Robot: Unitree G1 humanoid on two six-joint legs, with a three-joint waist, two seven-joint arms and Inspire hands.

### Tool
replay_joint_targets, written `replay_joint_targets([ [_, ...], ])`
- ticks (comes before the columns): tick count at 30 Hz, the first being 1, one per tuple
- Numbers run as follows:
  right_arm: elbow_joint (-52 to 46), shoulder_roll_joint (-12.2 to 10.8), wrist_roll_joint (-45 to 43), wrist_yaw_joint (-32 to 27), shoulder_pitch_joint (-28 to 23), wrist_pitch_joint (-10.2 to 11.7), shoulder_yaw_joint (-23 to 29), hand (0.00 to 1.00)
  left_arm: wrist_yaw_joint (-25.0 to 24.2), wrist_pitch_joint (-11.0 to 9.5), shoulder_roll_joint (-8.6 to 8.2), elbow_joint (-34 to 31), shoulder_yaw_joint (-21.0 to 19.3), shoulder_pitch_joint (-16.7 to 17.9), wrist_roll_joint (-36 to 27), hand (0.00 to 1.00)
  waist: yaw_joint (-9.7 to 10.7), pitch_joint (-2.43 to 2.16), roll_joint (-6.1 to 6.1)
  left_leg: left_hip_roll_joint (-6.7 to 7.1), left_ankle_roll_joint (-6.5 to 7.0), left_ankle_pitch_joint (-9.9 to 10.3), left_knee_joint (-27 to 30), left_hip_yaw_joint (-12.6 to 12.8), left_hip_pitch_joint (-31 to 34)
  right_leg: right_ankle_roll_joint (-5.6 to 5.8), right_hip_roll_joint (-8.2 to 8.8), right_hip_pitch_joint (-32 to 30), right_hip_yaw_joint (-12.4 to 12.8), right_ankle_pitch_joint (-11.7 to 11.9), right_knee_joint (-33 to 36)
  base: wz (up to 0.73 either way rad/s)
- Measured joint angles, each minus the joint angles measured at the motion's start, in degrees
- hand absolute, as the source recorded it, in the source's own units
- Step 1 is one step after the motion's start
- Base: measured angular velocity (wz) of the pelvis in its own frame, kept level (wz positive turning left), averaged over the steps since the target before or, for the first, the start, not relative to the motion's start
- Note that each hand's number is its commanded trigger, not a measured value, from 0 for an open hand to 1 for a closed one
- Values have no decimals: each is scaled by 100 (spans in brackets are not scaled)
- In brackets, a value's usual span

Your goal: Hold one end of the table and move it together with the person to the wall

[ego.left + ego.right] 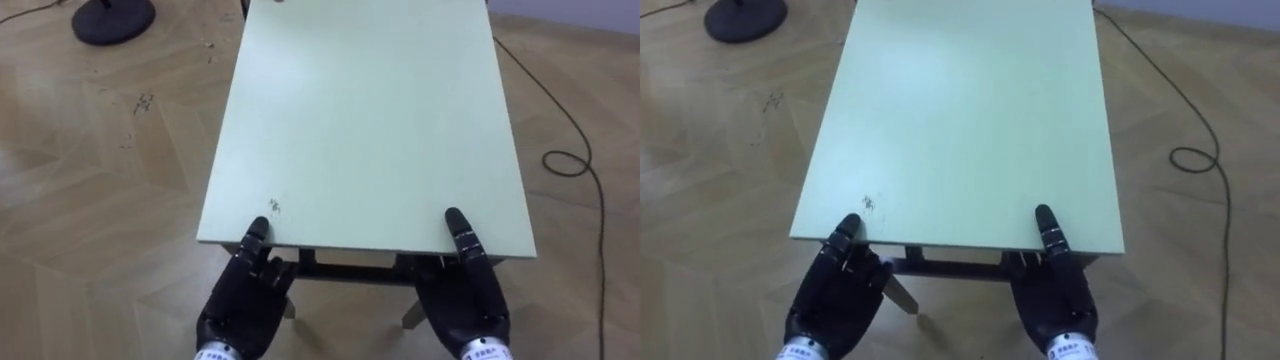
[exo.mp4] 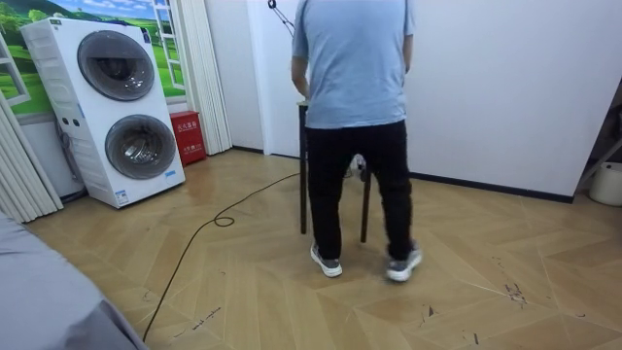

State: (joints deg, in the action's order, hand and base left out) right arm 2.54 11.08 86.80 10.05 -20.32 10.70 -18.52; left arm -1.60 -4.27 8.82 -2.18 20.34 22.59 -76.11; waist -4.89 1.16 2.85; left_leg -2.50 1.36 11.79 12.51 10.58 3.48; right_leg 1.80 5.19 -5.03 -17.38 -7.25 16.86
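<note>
A herringbone wood floor (image 1: 100, 200) spreads out under a table (image 1: 370, 120) with a plain pale green top and a dark frame. The table's long axis runs straight away from the two hands, with one short edge right at them and the far short edge at the top of the eye views. The top looks level and smooth, with only a small dark mark (image 1: 274, 205) just beyond the left hand (image 1: 245, 295).

The left hand sits at the near edge by the left corner, palm upward, with its thumb laid on the top surface. The right hand (image 1: 465, 295) mirrors it by the right corner, thumb likewise stretched onto the top. The remaining fingers of both go under the edge and are hidden, so I cannot tell how firmly either hand grips.

Well beyond the left hand, off the far left corner, a round dark base (image 1: 113, 18) stands on the floor. A thin cable (image 1: 590, 180) loops along the floor out past the right hand.

In the room view a person (image 2: 355, 68) stands back to the camera at the table's far end. The person's hands are probably on it, but they are hidden by the body. Stacked washing machines (image 2: 117, 107) stand at the room view's left.
</note>
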Motion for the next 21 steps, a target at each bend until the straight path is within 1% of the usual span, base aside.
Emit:
replay_joint_targets([
  [1, 0, 2, 0, 0, -1, -7, 1, 100, -5, 0, -1, 0, -6, 7, 1, 100, -6, 6, -10, 27, 12, -7, -8, -17, -3, 37, 33, -1, -5, -31, 46, 34],
  [2, 0, -11, 22, 0, -3, -34, -3, 100, -7, 1, 0, 4, -18, 15, -7, 100, -12, 25, -38, 56, 24, -14, -6, -89, -13, 57, 109, -7, -9, -115, 189, 42],
  [3, 0, -1, 36, 0, -10, -37, -6, 100, -7, 1, 7, 3, -24, 17, -17, 100, -4, 51, -77, 143, 47, -28, 9, -189, -2, 101, 202, -8, -11, -182, 320, 49],
  [4, 0, -4, 37, 0, -21, -41, 10, 100, -7, 2, 7, 4, -27, 17, -17, 100, 0, 61, -93, 160, 69, -40, 10, -228, 4, 119, 240, -9, -16, -206, 380, 60],
  [5, 0, -21, 36, 0, -42, -60, 5, 100, -7, 2, 12, 4, -30, 17, -13, 100, 4, 78, -120, 244, 94, -55, 10, -345, 7, 158, 293, -5, -10, -236, 504, 68],
  [6, 0, -27, 45, 0, -80, -76, -16, 100, -7, 2, 43, 12, -25, 16, -4, 100, 27, 90, -142, 264, 128, -75, 25, -544, 23, 176, 340, -1, 5, -257, 630, 74],
  [7, 0, -34, 45, 0, -104, -75, -16, 100, -7, 2, 54, 13, -17, 16, -5, 100, 49, 94, -148, 292, 145, -85, 36, -684, 30, 176, 358, 1, 24, -268, 706, 95],
  [8, 0, -62, 42, 1, -166, -81, 19, 100, -7, -2, 60, 32, 1, 18, -3, 100, 158, 98, -156, 356, 166, -97, 93, -984, 65, 143, 352, 0, 184, -334, 763, 114],
  [9, -16, -106, 41, 8, -245, -97, 24, 100, -9, -1, 113, 32, 12, 17, -3, 100, 197, 72, -201, 457, 173, -100, 173, -1264, 153, 107, 280, 66, 528, -523, 486, 115],
  [10, -22, -149, 41, 13, -257, -106, 22, 100, -22, -2, 131, 32, 1, 11, -2, 100, 202, 73, -239, 515, 173, -100, 224, -1352, 208, 100, 222, 108, 683, -545, 207, 105],
  [11, -21, -188, 42, 16, -266, -124, 20, 100, -30, 0, 91, 61, -52, 4, 21, 100, 225, 70, -253, 598, 170, -105, 265, -1503, 287, 187, 154, 220, 852, -552, 43, 87],
  [12, -7, -227, 40, 16, -271, -136, 6, 100, -30, 3, 48, 66, -94, 38, 78, 100, 222, 78, -205, 618, 144, -125, 270, -1565, 297, 188, 86, 320, 829, -456, -14, 79],
  [15, 0, -229, 57, 16, -280, -163, -30, 100, -82, 4, 13, 63, -156, 70, 183, 100, 69, 76, -210, 577, 105, -151, 270, -1528, 297, 176, 54, 512, 596, -448, -160, 50],
  [16, 0, -231, 60, 16, -281, -162, -36, 100, -82, 4, 14, 63, -163, 72, 188, 100, 28, 76, -210, 574, 102, -154, 268, -1527, 304, 176, 47, 532, 570, -448, -180, 33],
  [18, 0, -230, 61, 16, -279, -149, -110, 100, -142, -2, 13, 62, -221, 142, 201, 100, -158, 74, -218, 551, 96, -157, 255, -1533, 296, 154, 3, 595, 615, -435, -263, 13],
  [19, 0, -229, 61, 16, -279, -143, -138, 100, -153, -14, 14, 61, -235, 165, 200, 100, -196, 71, -225, 550, 95, -157, 255, -1538, 295, 150, -1, 611, 610, -433, -285, 15],
  [20, -1, -205, 57, 16, -273, -126, -208, 100, -177, -37, 31, 44, -261, 212, 191, 100, -239, 67, -227, 554, 93, -159, 270, -1581, 332, 144, -11, 632, 565, -429, -317, 29],
  [21, -2, -183, 58, 17, -273, -61, -273, 100, -177, -38, 57, 19, -278, 235, 189, 100, -250, 60, -238, 576, 82, -165, 309, -1671, 411, 144, -12, 629, 466, -429, -333, 41],
])
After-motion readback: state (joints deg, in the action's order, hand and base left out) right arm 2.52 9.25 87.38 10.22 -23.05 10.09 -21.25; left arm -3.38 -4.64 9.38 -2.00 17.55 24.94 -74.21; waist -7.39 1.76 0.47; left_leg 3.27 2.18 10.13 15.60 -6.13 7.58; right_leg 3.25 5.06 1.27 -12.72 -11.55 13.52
